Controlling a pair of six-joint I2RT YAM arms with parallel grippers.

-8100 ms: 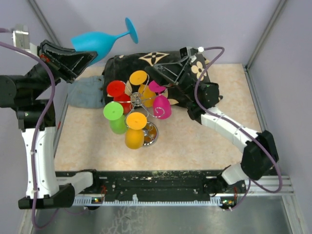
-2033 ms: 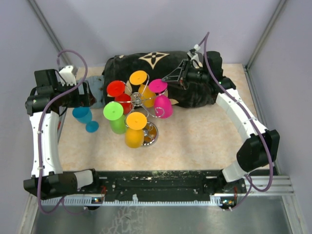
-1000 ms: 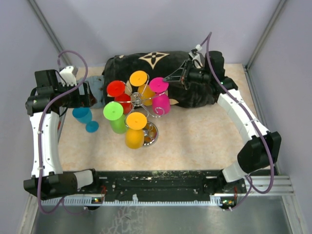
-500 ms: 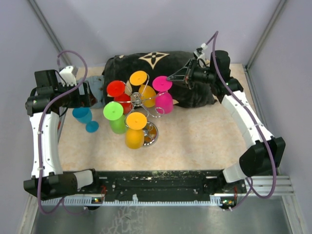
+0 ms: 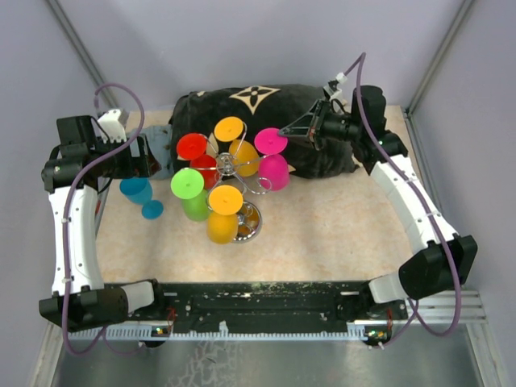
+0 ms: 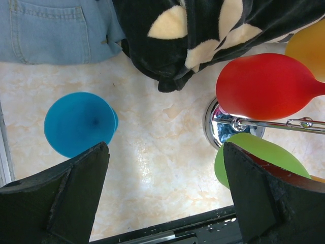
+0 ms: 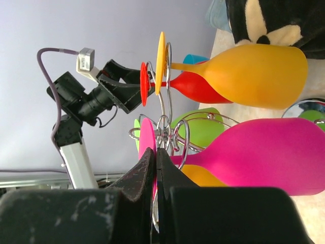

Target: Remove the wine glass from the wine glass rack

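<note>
The silver wire wine glass rack [image 5: 228,166] stands mid-table with several coloured glasses hanging from its arms. My right gripper [image 5: 282,131] is shut on the round foot of the magenta wine glass [image 5: 274,172], which hangs at the rack's right side. In the right wrist view the pinched foot [image 7: 146,145] is edge-on and the magenta bowl [image 7: 269,155] lies beside the wire scrolls [image 7: 170,129]. My left gripper [image 5: 145,157] hangs open at the left, above the table. A blue wine glass [image 5: 139,192] stands below it, and in the left wrist view this blue glass [image 6: 78,123] is free of the fingers.
A black plush blanket [image 5: 266,105] and folded jeans [image 5: 157,141] lie behind the rack. Red [image 6: 266,86], green [image 6: 254,160] and orange [image 7: 254,71] glasses hang on the rack over its mirror base [image 5: 247,222]. Grey walls close in the sides.
My right gripper has drawn the magenta glass a little to the right, outward from the rack's post. The left arm has set the blue glass down on the table and let it go.
</note>
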